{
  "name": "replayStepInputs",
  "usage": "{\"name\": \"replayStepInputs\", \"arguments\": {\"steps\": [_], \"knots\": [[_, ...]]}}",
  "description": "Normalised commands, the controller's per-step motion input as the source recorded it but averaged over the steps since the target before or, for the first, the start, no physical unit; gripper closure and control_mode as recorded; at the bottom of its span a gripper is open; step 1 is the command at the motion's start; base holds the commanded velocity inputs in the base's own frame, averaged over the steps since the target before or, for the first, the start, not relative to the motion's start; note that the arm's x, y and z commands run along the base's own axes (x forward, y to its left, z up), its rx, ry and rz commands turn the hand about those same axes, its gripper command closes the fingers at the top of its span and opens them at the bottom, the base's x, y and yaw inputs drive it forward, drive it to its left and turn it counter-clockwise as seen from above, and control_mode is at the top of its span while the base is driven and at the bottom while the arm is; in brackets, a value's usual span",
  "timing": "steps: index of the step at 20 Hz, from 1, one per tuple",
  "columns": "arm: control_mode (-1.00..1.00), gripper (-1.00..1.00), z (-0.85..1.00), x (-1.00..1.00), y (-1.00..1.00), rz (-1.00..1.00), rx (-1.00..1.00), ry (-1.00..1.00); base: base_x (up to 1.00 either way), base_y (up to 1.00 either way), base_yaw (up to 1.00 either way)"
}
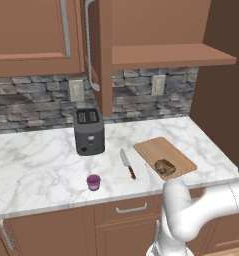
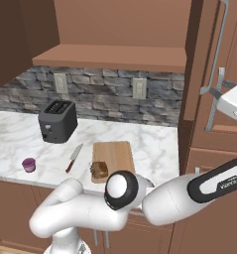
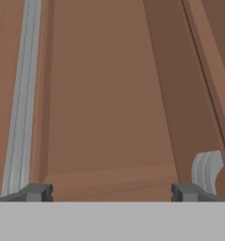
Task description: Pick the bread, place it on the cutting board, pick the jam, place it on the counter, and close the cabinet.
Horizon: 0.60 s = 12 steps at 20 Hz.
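The bread (image 1: 165, 167) (image 2: 99, 170) lies on the near end of the cutting board (image 1: 163, 150) (image 2: 115, 150), on the marble counter (image 1: 36, 160) (image 2: 149, 144). The purple jam (image 1: 93, 182) (image 2: 29, 164) stands on the counter near the front edge, left of a knife. One cabinet (image 1: 105, 55) (image 2: 202, 64) door stands swung out, with its silver bar handle (image 2: 216, 54) in sight. My gripper (image 3: 112, 192) is open and empty, its fingertips (image 3: 38, 192) close to the brown panelled door (image 3: 109, 103). My white hand (image 2: 234, 105) is at the right edge beside that door.
A dark toaster (image 1: 88, 131) (image 2: 57, 120) stands at the back of the counter. A knife (image 1: 127, 164) (image 2: 74, 158) lies between the jam and the board. A wooden shelf (image 1: 166, 55) (image 2: 110, 55) runs under the open cabinet. A tall brown side panel (image 1: 221, 75) bounds the counter's right end.
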Motion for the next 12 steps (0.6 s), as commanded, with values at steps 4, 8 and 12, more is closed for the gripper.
{"name": "replayStepInputs", "arguments": {"steps": [4,8,12], "knots": [[-1.0,-1.0,0.03,0.01,0.0,0.02,0.0,0.0,0.0,0.0,0.0],[-1.0,-1.0,0.0,0.0,0.0,0.01,0.0,0.0,0.0,0.0,0.0],[-1.0,-1.0,0.0,0.0,0.0,0.03,0.0,0.0,0.0,0.0,0.0]]}}
